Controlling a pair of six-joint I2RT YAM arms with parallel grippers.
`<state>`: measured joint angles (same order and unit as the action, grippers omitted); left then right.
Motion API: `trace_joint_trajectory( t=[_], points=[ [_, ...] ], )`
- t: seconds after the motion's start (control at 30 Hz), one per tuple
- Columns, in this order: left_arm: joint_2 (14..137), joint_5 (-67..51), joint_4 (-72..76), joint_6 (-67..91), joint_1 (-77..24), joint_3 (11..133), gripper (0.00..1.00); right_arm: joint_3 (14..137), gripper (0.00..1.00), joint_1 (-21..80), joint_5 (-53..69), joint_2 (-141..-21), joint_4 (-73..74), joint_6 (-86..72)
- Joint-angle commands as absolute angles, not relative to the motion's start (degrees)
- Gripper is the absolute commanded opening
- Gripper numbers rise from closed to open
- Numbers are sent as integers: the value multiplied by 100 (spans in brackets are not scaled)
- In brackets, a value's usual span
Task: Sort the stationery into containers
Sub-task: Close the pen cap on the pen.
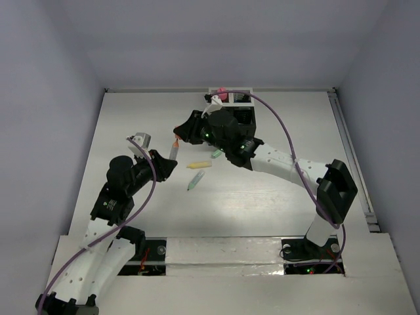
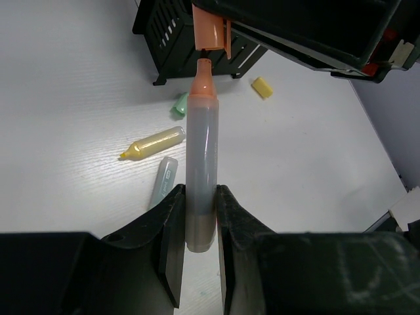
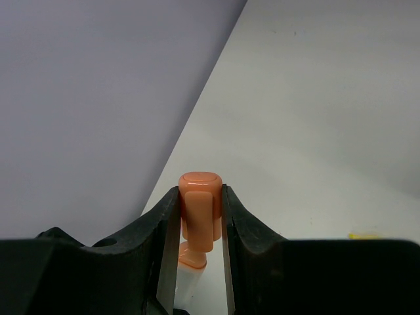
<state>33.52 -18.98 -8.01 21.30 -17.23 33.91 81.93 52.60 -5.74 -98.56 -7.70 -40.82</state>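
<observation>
Marker (image 2: 200, 170), orange nib, where is it? /A
In the air over the bench (image 2: 79, 98), not in the organizer (image 2: 174, 39). The left claw (image 2: 200, 194) is clamped on its tail end, nib pointing away from the wrist. /B
Other arm? /A
The right claw (image 3: 200, 194) is pinched on the orange cap (image 3: 200, 210), side to side. The cap mouth sits right at the nib; can't tell if it's seated yet. /B
How will it handle? /A
My guess is light, stiff plastic with a smooth, cloudy barrel, so it's likely slippery. With the grip at the tail, most of the marker sticks out, and an off-axis push from the cap could tilt it or slide it back through the pads. Holding the barrel is right; I'd avoid the nib. The cap is small and rigid, and the flat sides suit the pads. /B
Anything loose? /A
On the bench there's a yellow marker (image 2: 154, 143) and a pale pen (image 2: 164, 180) close together, then a green cap (image 2: 179, 104) near the organizer and a yellow cap (image 2: 262, 86) further right. All should be light and prone to rolling. /B
Brands, text? /A
None is readable. There's a dark print patch on the pale pen, too small to make out, and the held marker's barrel shows nothing. /B
</observation>
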Motion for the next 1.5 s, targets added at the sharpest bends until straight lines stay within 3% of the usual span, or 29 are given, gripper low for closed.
trace_joint_trajectory(
  t=[0.0,0.6,1.0,1.47],
  points=[
    [3270,-1820,-677,2136,-1696,3674,0,8490,7,5317,-545,-9940,-809,-4140],
    [3076,-1099,-923,2171,-1696,3779,0,8359,7,5484,-44,-9906,-668,-4763],
    [3050,-713,-984,2048,-1644,3972,0,7963,3,5590,958,-9862,-1248,-5519],
    [3331,-167,-782,1890,-1644,4245,0,7919,0,5836,668,-9879,-853,-5142]
  ],
)
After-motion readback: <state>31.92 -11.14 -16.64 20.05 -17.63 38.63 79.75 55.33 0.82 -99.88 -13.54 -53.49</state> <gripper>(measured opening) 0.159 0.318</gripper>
